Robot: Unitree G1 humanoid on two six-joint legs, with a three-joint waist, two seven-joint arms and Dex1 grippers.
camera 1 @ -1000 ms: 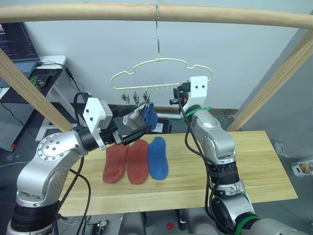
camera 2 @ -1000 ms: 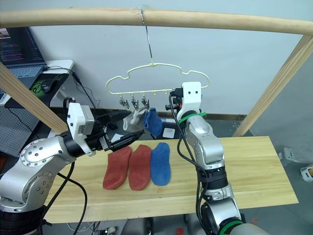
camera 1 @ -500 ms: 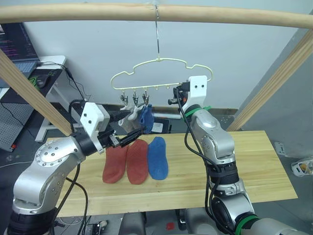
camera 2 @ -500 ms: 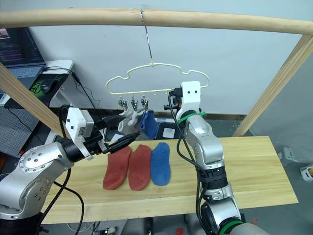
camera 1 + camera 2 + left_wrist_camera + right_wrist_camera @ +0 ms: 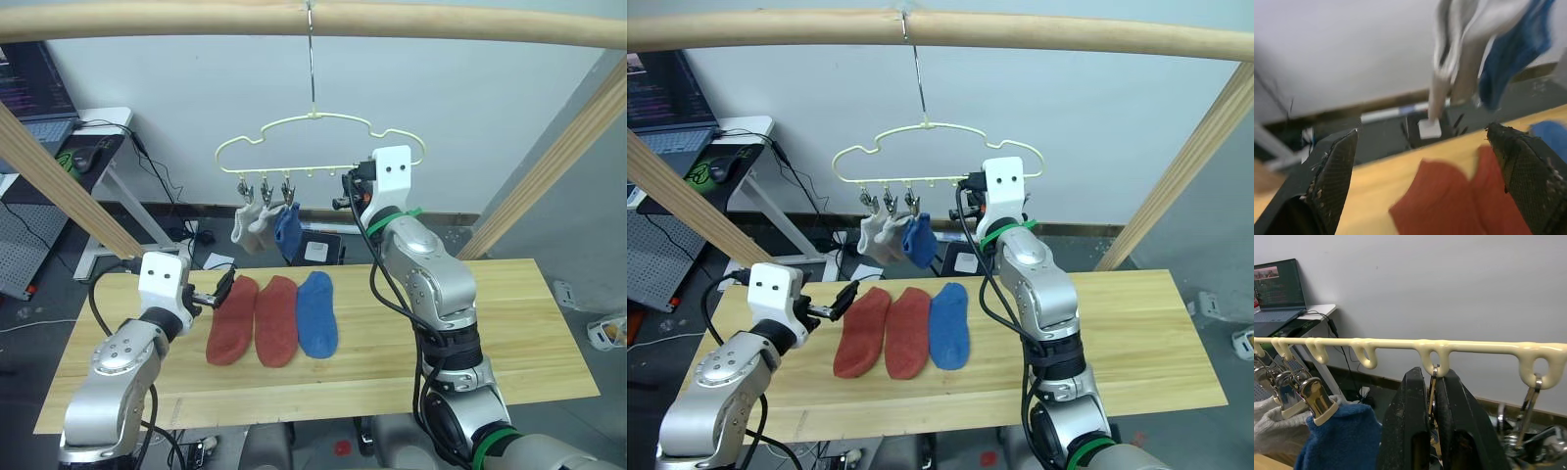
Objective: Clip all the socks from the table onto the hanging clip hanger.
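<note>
The clip hanger (image 5: 312,147) hangs by its hook from the wooden pole (image 5: 313,22), and three socks dangle from the clips at its left end: two grey socks (image 5: 249,223) and a blue sock (image 5: 288,227) just beside them. Below the hanger, on the worktop (image 5: 509,333), three more lie side by side touching: two rust-red socks (image 5: 255,319) and a second blue sock (image 5: 315,313) to their right. The left tool (image 5: 221,286) hovers low over the worktop, just left of the red pair, its black fingers (image 5: 1334,178) spread wide and holding nothing. The right tool (image 5: 1432,426) is up at the hanger bar, fingers pinched together on a metal clip (image 5: 1432,387) hanging from one of the bar's loops, right of the clipped blue sock.
</note>
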